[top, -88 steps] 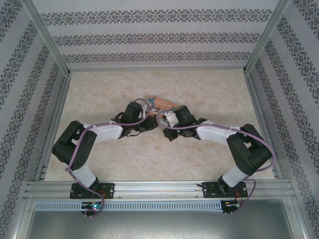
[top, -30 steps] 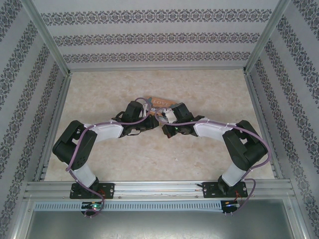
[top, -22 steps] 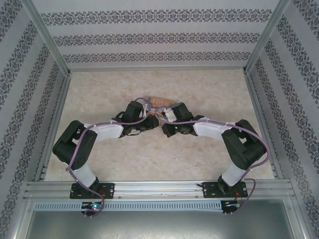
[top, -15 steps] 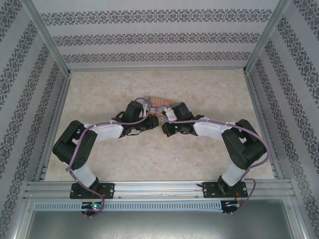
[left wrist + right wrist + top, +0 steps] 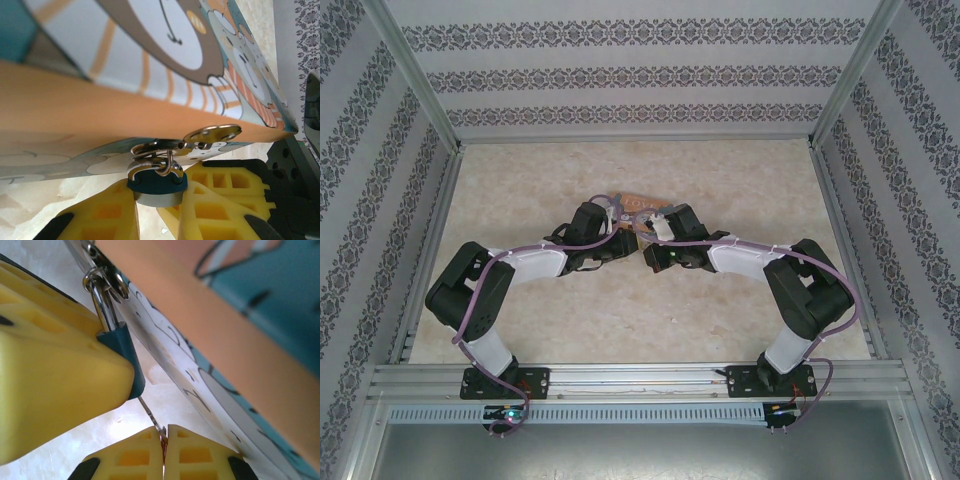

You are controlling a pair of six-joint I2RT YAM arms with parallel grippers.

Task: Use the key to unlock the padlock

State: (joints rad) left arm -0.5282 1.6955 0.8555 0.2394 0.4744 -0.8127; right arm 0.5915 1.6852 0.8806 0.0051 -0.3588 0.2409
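Patterned walls (image 5: 640,75), beige marbled tabletop (image 5: 520,190)

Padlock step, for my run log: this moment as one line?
left gripper: shut on padlock | right gripper: shut on key, tip at padlock base | shackle through tin hasp

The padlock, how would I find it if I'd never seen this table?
Find the orange picture tin between the two arms. From a metal clasp at its edge hangs the padlock, pinched in the left gripper's yellow fingers, with the right gripper's key at its base. It alone is tiny, with a blue-teal body and silvery U-shaped shackle.
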